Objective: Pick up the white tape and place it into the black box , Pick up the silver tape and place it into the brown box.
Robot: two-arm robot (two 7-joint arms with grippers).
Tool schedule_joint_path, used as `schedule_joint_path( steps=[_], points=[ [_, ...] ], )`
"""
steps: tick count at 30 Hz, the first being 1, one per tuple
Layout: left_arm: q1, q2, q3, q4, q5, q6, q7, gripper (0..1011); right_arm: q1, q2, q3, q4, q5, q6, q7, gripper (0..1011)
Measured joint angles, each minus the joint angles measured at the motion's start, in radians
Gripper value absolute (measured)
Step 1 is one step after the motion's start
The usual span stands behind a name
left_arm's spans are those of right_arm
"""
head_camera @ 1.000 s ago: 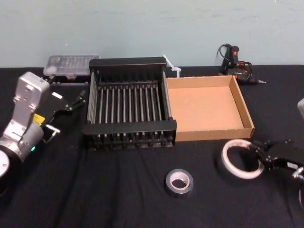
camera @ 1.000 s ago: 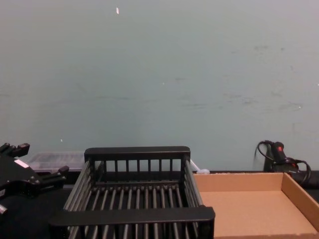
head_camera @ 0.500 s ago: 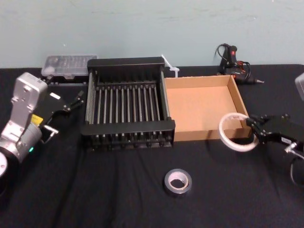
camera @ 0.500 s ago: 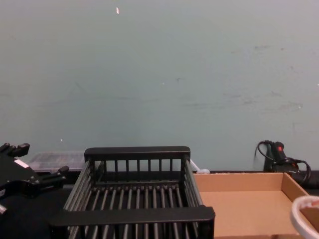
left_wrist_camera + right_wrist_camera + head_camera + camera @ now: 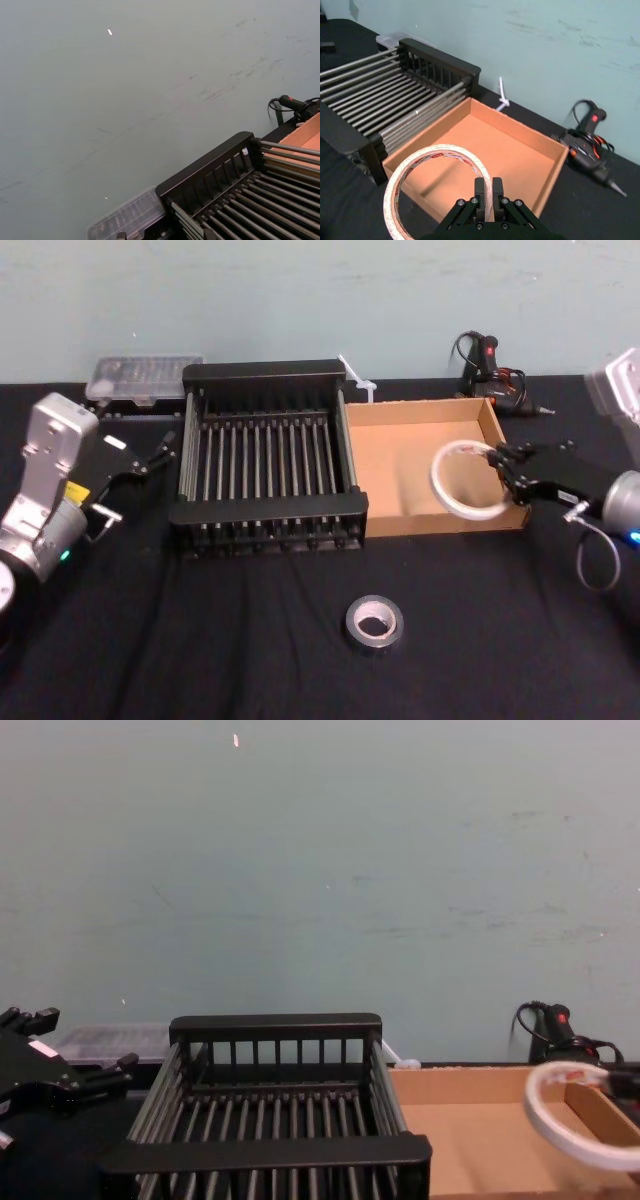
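Right hand grasps the white tape, held tilted above the brown box; left hand parked, released.

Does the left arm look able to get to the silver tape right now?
Probably yes. The silver tape lies alone on the black cloth in front of the black box, nothing over it. The left gripper sits open and empty beside that box, with bare cloth between.
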State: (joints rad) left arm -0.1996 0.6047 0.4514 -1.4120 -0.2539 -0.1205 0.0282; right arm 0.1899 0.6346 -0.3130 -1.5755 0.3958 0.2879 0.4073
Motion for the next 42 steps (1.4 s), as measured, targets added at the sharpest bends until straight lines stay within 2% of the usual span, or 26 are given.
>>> schedule_joint_path(
  steps=[13,18,29,42],
  points=[
    [0.0,0.0,0.0,0.0,0.0,0.0,0.0,1001,0.107,-0.068,-0.059,0.062,-0.051,-0.014,0.032,95],
    [0.0,0.0,0.0,0.0,0.0,0.0,0.0,1001,0.159,-0.098,-0.095,0.087,-0.075,-0.018,0.052,95],
    [0.0,0.0,0.0,0.0,0.0,0.0,0.0,1001,0.231,-0.146,-0.149,0.12,-0.109,-0.025,0.085,95],
    [0.0,0.0,0.0,0.0,0.0,0.0,0.0,1001,0.33,-0.235,-0.223,0.207,-0.144,-0.036,0.11,95]
  ],
)
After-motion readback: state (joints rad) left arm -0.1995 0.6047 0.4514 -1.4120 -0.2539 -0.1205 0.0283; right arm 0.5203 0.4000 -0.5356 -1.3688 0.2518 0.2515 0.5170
